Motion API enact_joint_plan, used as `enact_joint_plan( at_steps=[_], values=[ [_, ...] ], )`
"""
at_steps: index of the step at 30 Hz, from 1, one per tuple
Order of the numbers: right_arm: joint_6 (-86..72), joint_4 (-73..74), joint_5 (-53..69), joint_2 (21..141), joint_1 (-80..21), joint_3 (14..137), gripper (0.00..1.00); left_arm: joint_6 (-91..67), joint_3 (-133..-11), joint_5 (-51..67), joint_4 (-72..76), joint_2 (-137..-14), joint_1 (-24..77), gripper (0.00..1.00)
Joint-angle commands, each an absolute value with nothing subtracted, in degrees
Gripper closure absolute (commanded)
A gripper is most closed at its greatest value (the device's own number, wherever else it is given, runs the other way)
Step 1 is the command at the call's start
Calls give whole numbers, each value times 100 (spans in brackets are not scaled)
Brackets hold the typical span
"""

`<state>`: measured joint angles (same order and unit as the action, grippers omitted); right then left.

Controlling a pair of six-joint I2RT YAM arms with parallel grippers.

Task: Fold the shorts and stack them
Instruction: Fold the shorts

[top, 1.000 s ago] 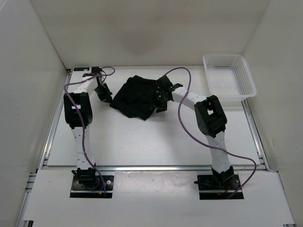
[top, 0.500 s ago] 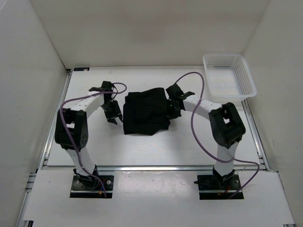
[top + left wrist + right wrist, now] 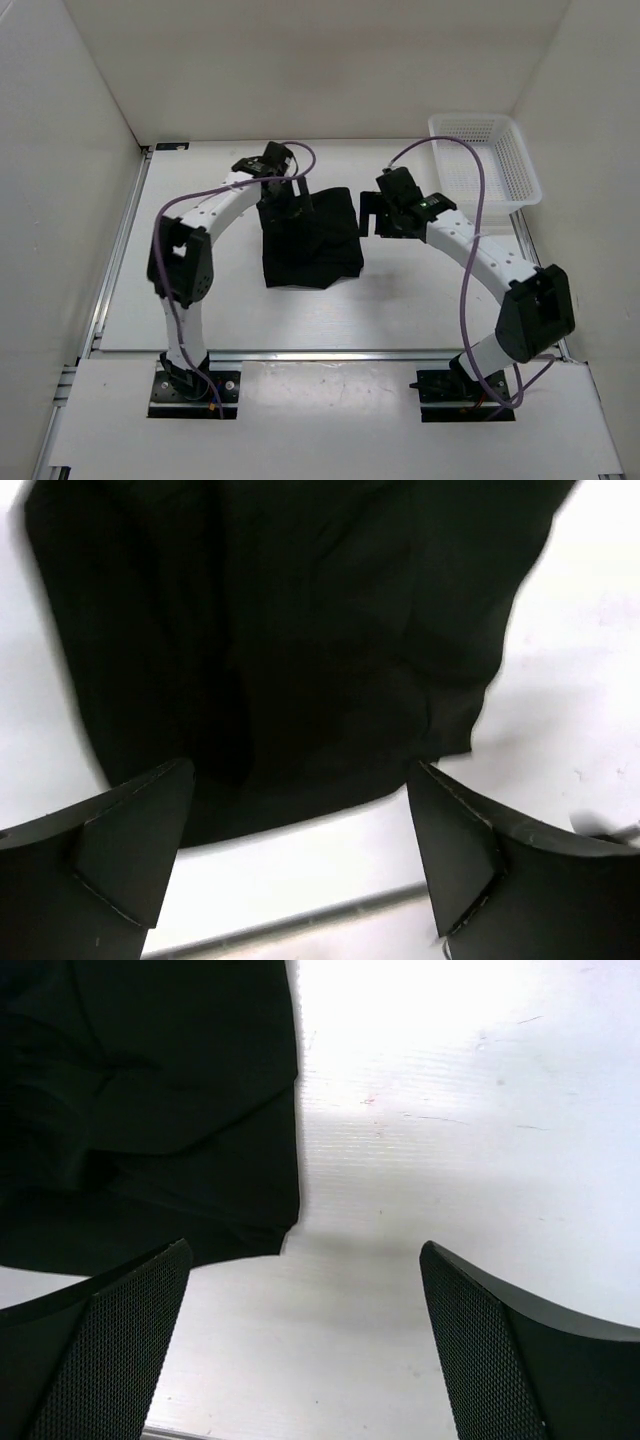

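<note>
**Folded shorts between two open pincers, viewed from above**

The white desk (image 3: pixel 200 300) carries the shorts (image 3: pixel 310 245) near its middle. They lie as a compact black bundle, apparently folded at least once, and a little longer from far edge to near edge than from side to side. The white mesh basket (image 3: pixel 484 165) stands at the far right corner, well apart from the cloth and with nothing in it.

The left pincer (image 3: pixel 300 780) hangs over the far left part of the bundle. Its jaws are spread wide and grip nothing, and dark fabric fills the view beyond them. The right pincer (image 3: pixel 305 1250) is likewise spread and empty. It sits just beside the right edge of the shorts, mostly over bare desk, with the cloth lying to its left.

The left arm is therefore the nearer to a grasp. The right must shift left to reach the fabric.
</note>
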<state>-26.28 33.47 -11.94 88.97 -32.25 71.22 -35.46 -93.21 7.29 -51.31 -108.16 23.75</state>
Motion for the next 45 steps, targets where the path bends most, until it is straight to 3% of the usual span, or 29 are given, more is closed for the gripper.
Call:
enact_joint_plan(
  at_steps=[1,9,13,21,22,25,26,43,44,45],
  values=[
    [-2453,3691,-1625,8500,-3208,7031,0,-3709,-9816,423,-5186,-11504,2426,0],
    [-2276,3955,-1748,8156,-3146,6812,0,-3814,-10072,81,-5133,-12050,2426,0],
    [-2276,3955,-1749,8156,-3094,6812,0,-3762,-10054,175,-5054,-12146,2479,5],
    [-2276,4007,-1749,8104,-3094,6812,0,-3621,-10327,623,-4939,-12577,2540,39],
    [-2276,4008,-1749,8104,-3094,6812,0,-3621,-10327,624,-4939,-12577,2540,50],
    [-2276,4008,-1749,8051,-3094,6759,0,-3569,-10379,572,-4939,-12516,2540,72],
    [-2329,4008,-1749,8051,-3094,6759,0,-3568,-10380,571,-4939,-12463,2540,90],
    [-2329,4166,-1978,7822,-3094,6706,0,-3393,-9502,466,-5291,-10670,1934,90],
    [-2329,4166,-1978,7822,-3094,6706,0,-3393,-9362,466,-5291,-10670,1881,88],
    [-2329,4166,-1978,7822,-3094,6706,0,-3393,-9308,466,-5291,-10783,1820,69]
  ],
)
